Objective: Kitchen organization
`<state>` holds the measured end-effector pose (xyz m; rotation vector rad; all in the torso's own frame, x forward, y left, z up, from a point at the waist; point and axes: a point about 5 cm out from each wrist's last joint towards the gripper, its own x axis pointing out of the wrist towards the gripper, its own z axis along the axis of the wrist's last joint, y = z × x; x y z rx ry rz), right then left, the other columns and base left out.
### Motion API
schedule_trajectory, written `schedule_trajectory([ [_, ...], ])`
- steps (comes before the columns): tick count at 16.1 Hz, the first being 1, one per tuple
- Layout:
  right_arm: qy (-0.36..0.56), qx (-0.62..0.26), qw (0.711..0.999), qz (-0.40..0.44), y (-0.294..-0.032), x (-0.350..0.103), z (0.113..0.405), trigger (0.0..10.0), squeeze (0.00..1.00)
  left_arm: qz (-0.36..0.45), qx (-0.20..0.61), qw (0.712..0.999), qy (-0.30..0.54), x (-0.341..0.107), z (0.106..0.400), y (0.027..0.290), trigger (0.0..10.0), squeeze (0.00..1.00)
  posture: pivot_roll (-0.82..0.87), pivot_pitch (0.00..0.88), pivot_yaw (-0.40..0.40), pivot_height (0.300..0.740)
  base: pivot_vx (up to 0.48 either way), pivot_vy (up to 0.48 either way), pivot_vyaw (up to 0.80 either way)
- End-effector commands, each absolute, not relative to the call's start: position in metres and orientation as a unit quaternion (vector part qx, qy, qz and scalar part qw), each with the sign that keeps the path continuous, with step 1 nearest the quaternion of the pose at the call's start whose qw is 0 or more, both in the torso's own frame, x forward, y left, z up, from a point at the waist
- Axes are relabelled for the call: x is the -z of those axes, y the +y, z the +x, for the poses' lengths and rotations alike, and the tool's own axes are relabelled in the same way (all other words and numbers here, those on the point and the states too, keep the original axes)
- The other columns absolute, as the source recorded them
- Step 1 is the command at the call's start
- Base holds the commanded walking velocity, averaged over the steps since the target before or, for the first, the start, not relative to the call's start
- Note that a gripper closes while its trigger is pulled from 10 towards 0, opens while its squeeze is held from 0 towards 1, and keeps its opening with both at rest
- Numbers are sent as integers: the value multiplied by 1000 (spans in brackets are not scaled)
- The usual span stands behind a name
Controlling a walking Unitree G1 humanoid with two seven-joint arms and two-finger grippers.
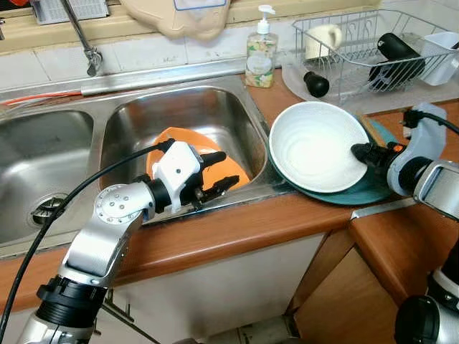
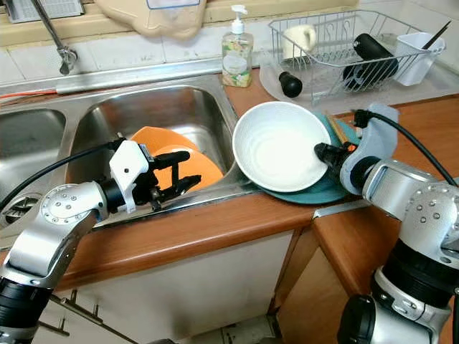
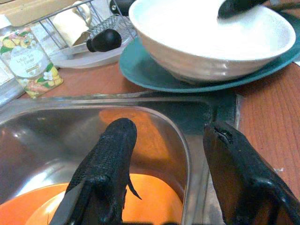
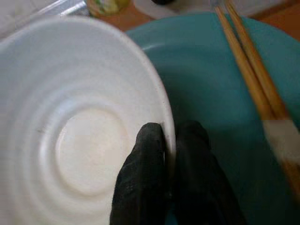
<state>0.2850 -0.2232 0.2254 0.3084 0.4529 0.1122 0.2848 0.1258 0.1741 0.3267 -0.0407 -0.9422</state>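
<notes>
The left gripper [image 1: 221, 172] is being held over the near rim of the steel sink [image 1: 215, 107], its fingers [image 3: 105, 173] spread wide and gripping nothing, above an orange plate [image 1: 233, 168] lying in the basin. Right of the sink, a white bowl [image 1: 315, 147] is being carried by a teal plate [image 3: 154, 75] on the wooden worktop [image 1: 237, 233]. The bowl's right rim is being pinched by the right gripper [image 4: 168, 145], fingers nearly closed, one inside and one outside. Chopsticks [image 4: 248, 70] are lying on the teal plate. Farther back, a soap bottle [image 1: 260, 54] and a dish rack [image 1: 373, 50] are standing
</notes>
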Motion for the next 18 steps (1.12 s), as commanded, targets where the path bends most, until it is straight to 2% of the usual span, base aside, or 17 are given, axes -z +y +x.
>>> schedule_trajectory([
  [1, 226, -54, 961, 150, -221, -226, 286, 0, 0, 169, 451, 876, -21, -175, 284, 124, 10000, 0, -211, 0, 59, 740, 0, 0, 0],
  [7, 165, -59, 974, 146, -217, -238, 291, 0, 0, 158, 421, 893, -31, -180, 294, 123, 10000, 0, -209, 0, 62, 740, 0, 0, 0],
  [13, 31, -95, 987, 124, -211, -272, 293, 0, 0, 44, 408, 911, -48, -190, 300, 113, 10000, 0, -207, 0, 66, 740, 0, 0, 0],
  [14, 0, -101, 990, 95, -209, -280, 293, 0, 0, 10, 413, 909, -51, -193, 301, 111, 10000, 745, -208, 0, 66, 740, 0, 0, 0],
  [15, -27, -116, 992, 51, -203, -286, 292, 0, 0, -18, 413, 909, -56, -196, 302, 108, 10000, 1000, -208, 0, 66, 740, 0, 0, 0],
  [16, -36, -123, 991, 38, -200, -288, 291, 0, 0, -25, 412, 909, -57, -197, 303, 107, 10000, 1000, -208, 0, 66, 740, 0, 0, 0],
  [17, -46, -140, 989, 14, -191, -289, 290, 0, 0, -48, 414, 907, -58, -198, 304, 102, 10000, 204, -206, 0, 70, 740, 0, 0, 0],
  [18, -55, -147, 988, 5, -189, -290, 289, 0, 0, -58, 417, 905, -58, -199, 305, 100, 10000, 0, -206, 0, 70, 740, 0, 0, 0],
])
